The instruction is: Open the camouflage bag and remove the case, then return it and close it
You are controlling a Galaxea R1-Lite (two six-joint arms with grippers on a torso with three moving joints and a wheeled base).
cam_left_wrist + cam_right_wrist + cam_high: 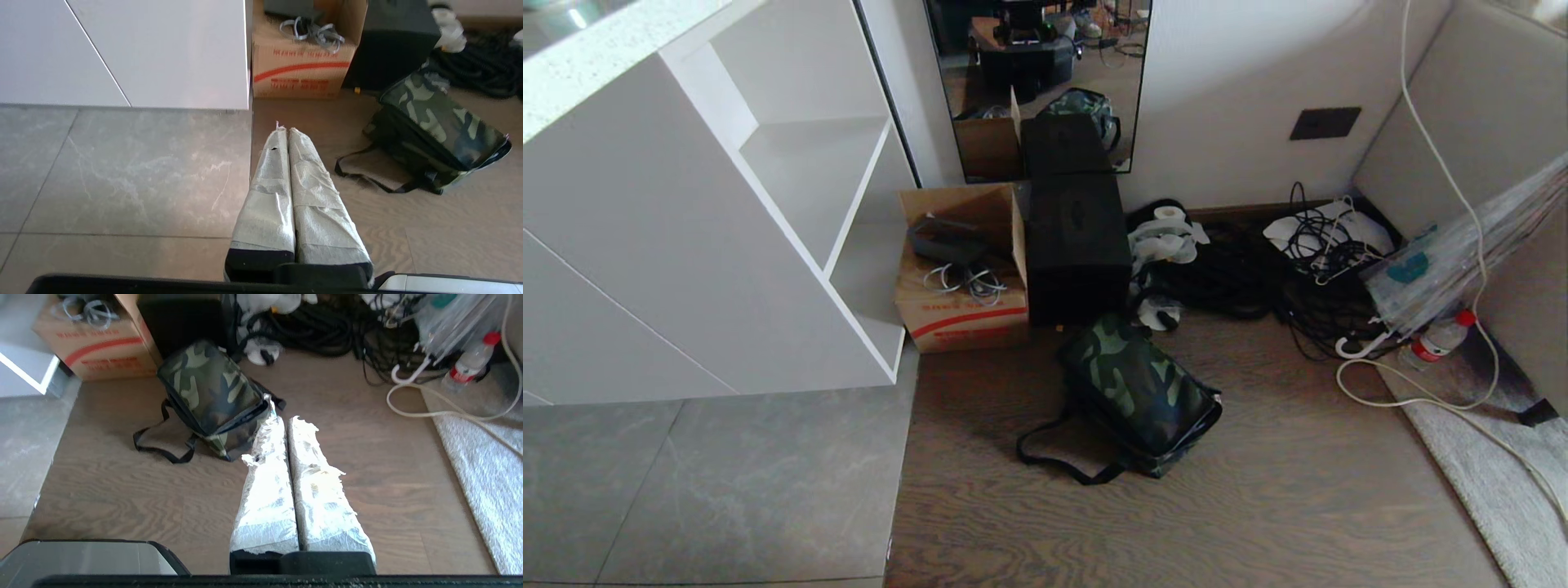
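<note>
The camouflage bag (1137, 392) lies closed on the wood floor (1258, 506), near a cardboard box (961, 282) and black box (1076, 245); both grippers' jaws together, clear of it

The camouflage bag (1141, 390) lies closed on the wooden floor, its black strap (1054, 464) trailing loose beside it.

The camouflage bag (1139, 392) is zipped up, so what is inside is hidden. Red letters on the cardboard box (964, 314) are too small to read. Neither arm shows from the head. The rug (1490, 482) runs off the edge.
</note>
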